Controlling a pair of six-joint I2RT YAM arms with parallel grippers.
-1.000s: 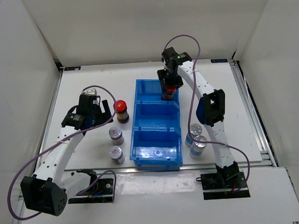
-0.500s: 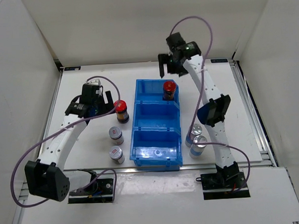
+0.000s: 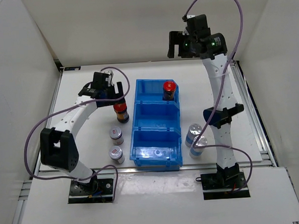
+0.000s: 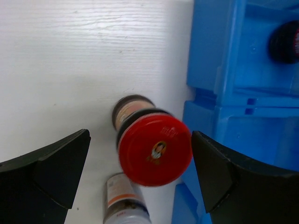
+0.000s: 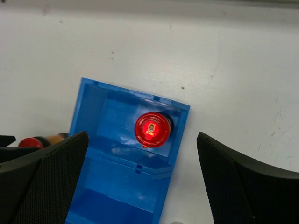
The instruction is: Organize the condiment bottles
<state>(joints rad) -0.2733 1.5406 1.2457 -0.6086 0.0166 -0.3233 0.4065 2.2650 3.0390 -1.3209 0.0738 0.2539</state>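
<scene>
my left claw (image 3: 109, 90) hangs with its fingers wide apart, straddling a red-capped bottle (image 4: 154, 149) that stands on the table (image 3: 152, 72) just left of the blue bin (image 3: 136, 105). from my wrist the cap hides nearly all of the body, with a gap showing only on the left side. below it a short silver-capped bottle (image 4: 125, 207) is cut off by the frame edge, its label too blurred to read. the second red-capped bottle (image 3: 169, 89) stands upright in the bin's far compartment. my right claw (image 3: 179, 45) is spread open high above it, holding nothing. two pale bottles (image 3: 193, 134) stand just right of the bin. a second ago my right claw was down around that second bottle. since then it has let go and risen, and my left claw has swung in over the first.
</scene>
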